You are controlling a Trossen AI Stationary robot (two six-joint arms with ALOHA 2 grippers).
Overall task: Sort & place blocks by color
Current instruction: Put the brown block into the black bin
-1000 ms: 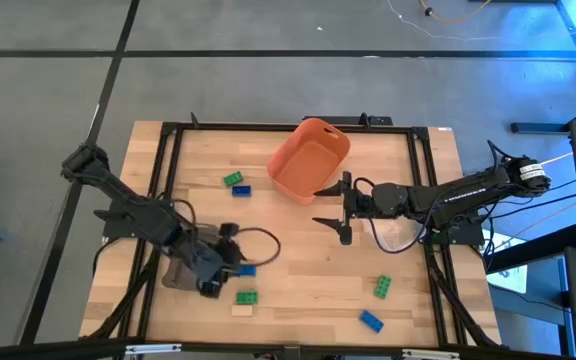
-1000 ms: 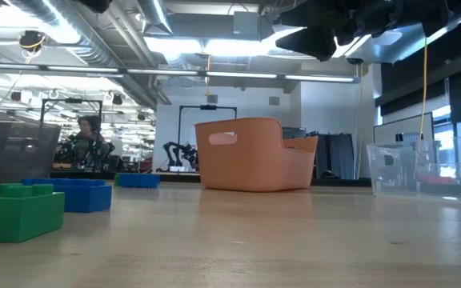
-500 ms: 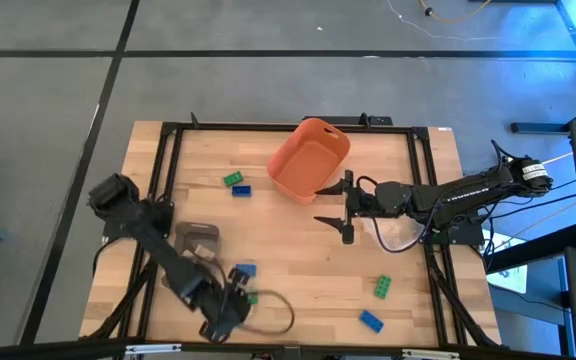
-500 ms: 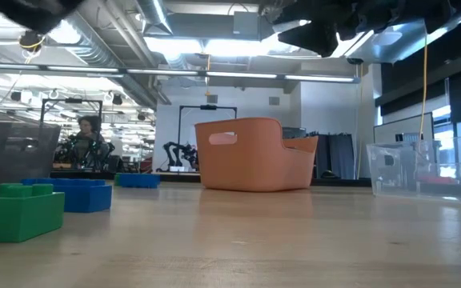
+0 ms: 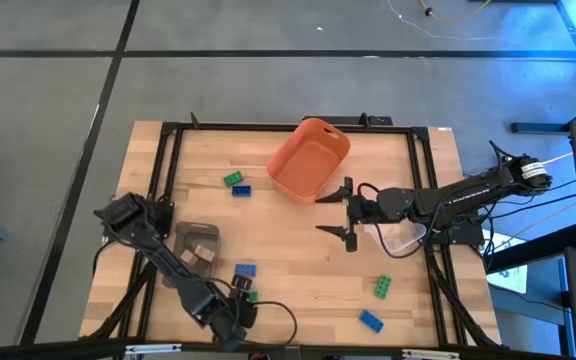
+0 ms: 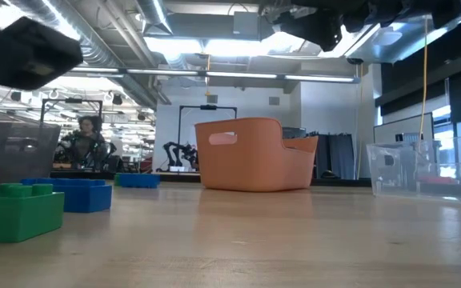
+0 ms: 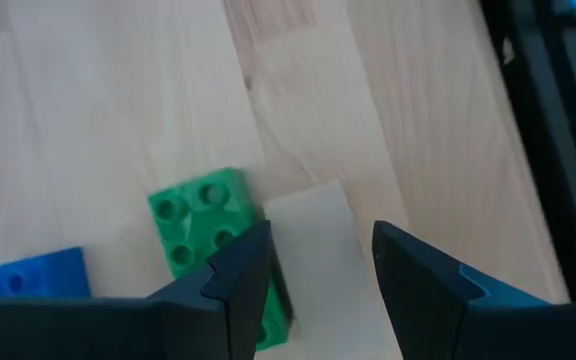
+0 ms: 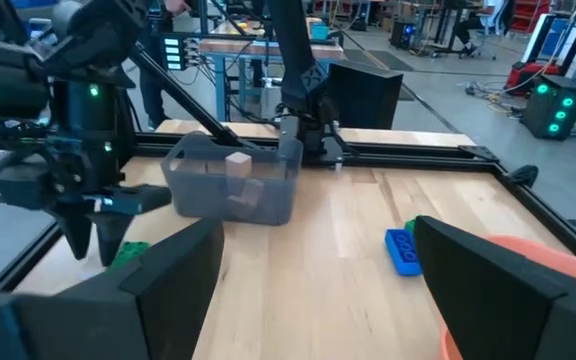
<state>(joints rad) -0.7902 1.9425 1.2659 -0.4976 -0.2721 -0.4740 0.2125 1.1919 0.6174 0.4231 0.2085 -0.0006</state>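
Note:
My left gripper (image 7: 318, 292) is open near the table's front edge, pointing steeply down. Its fingers stand on either side of a pale tan block (image 7: 313, 262) lying flat on the wood; I cannot tell whether they touch it. A green block (image 7: 206, 228) lies against the tan one, and a blue block (image 7: 28, 282) is a little farther off. In the high view my left gripper (image 5: 234, 316) hides the tan block. My right gripper (image 5: 346, 213) hovers open near the orange bin (image 5: 311, 160). More blocks lie far left (image 5: 236, 184) and near right (image 5: 376, 302).
A grey-brown tray (image 5: 196, 245) holding tan blocks (image 8: 238, 165) stands at the left, just behind my left gripper. A clear container (image 6: 422, 168) sits under my right arm. The black frame rail (image 5: 268, 350) runs along the near edge. Bare wood lies mid-table.
My left gripper has swung from beside the grey-brown tray toward the table's near edge and come down, tipping more steeply, until its fingers stand over the tan block. Its opening looks unchanged. No block has moved.

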